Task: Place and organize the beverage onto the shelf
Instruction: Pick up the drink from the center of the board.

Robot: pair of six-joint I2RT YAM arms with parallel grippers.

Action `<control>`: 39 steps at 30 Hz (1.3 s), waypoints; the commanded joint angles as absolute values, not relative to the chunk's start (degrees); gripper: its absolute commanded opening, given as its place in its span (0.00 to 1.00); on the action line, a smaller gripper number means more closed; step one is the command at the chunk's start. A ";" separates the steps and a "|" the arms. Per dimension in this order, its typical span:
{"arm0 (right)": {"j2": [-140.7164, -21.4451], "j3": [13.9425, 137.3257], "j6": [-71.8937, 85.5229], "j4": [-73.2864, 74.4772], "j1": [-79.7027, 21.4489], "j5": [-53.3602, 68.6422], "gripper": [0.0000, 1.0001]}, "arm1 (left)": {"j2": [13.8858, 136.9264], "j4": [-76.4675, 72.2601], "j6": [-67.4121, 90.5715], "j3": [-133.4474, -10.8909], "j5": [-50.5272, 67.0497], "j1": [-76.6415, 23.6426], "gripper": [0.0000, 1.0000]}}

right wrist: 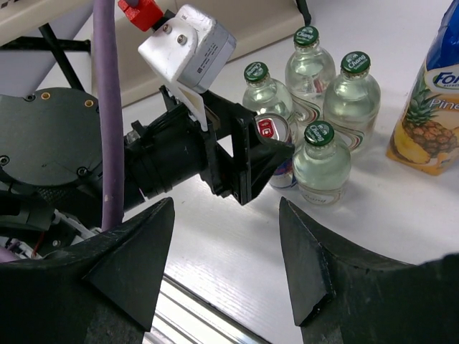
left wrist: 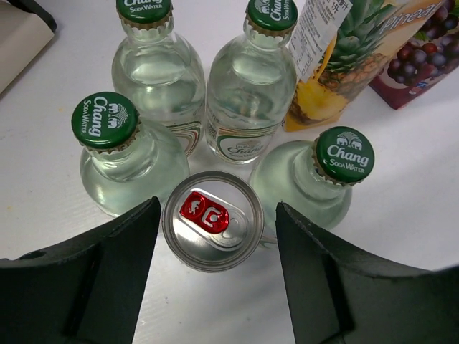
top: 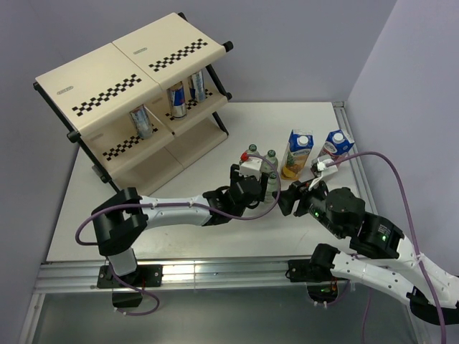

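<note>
A slim can (left wrist: 211, 221) with a red tab stands on the white table among several clear bottles (left wrist: 105, 122) with green caps. My left gripper (left wrist: 216, 215) is open and straddles the can's top: its left finger is at the rim and a gap remains on the right. The right wrist view shows the same can (right wrist: 272, 132) between those black fingers. My right gripper (right wrist: 226, 215) hangs open over bare table, holding nothing. The pineapple carton (top: 297, 153) and the grape carton (top: 336, 147) stand to the right of the bottles. The shelf (top: 136, 72) at the back left holds three cans (top: 176, 100) on its middle tier.
The left arm's purple cable (right wrist: 107, 107) and wrist camera block (right wrist: 186, 46) lie close in front of my right gripper. The table's metal front rail (top: 215, 272) runs along the near edge. Walls close in behind and to the right.
</note>
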State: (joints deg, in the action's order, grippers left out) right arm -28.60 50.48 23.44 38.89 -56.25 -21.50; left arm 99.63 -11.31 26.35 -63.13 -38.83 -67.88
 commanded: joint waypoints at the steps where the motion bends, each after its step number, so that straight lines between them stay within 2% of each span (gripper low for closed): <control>1: -27.86 50.01 22.41 38.58 -56.34 -20.83 0.68 | 100.81 -12.22 25.49 -65.57 -40.96 -68.20 0.71; 7: -27.86 49.66 22.15 38.41 -56.42 -20.57 0.68 | 102.57 -11.25 26.10 -66.71 -40.70 -68.20 0.76; 10: -27.42 49.48 21.97 38.32 -56.34 -20.57 0.68 | 102.13 -11.95 26.19 -65.83 -40.34 -68.29 0.72; 11: -27.33 49.31 21.97 38.15 -56.34 -20.57 0.68 | 101.87 -11.69 26.37 -65.66 -40.60 -68.29 0.68; 12: -27.25 49.31 21.89 38.06 -56.34 -20.65 0.68 | 101.60 -11.34 26.37 -65.65 -40.95 -68.47 0.52; 15: -27.16 48.78 21.71 37.44 -56.34 -20.92 0.68 | 99.06 -9.85 25.49 -65.74 -44.46 -70.48 0.24; 24: -29.26 45.88 20.74 32.18 -56.34 -21.62 0.68 | 87.20 7.19 31.54 -67.67 -52.38 -73.92 0.02; 27: -29.71 44.39 20.39 28.58 -56.25 -20.48 0.68 | 83.15 16.59 34.36 -69.25 -54.31 -73.83 0.00; 32: -29.79 40.26 16.89 16.57 -56.25 -11.00 0.68 | 76.47 28.02 37.08 -72.50 -52.04 -72.69 0.00; 35: -31.55 37.62 14.34 6.90 -56.34 -2.07 0.68 | 72.70 34.09 37.09 -74.53 -46.25 -70.14 0.00; 39: -39.88 38.05 9.94 -2.17 -56.34 6.85 0.68 | 67.43 41.29 36.12 -78.30 -36.85 -64.97 0.01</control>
State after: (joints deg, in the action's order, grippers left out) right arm -35.18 37.82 14.94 11.60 -56.25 -3.20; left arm 72.53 35.03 35.64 -72.71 -43.03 -67.94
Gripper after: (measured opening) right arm 0.681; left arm 0.569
